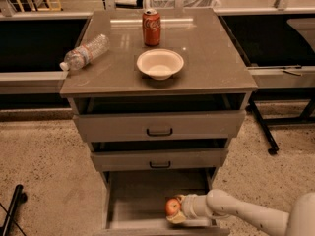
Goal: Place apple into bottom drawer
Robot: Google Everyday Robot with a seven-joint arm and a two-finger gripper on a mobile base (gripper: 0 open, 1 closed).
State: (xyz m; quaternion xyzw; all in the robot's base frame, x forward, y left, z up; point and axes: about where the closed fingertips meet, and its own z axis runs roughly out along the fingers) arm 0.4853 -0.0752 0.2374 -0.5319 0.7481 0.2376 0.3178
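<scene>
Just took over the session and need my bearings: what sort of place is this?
Probably a lab or test workspace: speckled hard floor, a grey drawer cabinet with a staged soda can, bowl and water bottle. The gripper holds the apple in the open bottom drawer.

Smooth pale plastic end effector (173,211) inside matt grey wood bottom drawer (142,200), clasping glossy apple (172,205); satin-sheen table (211,53) top.
</scene>
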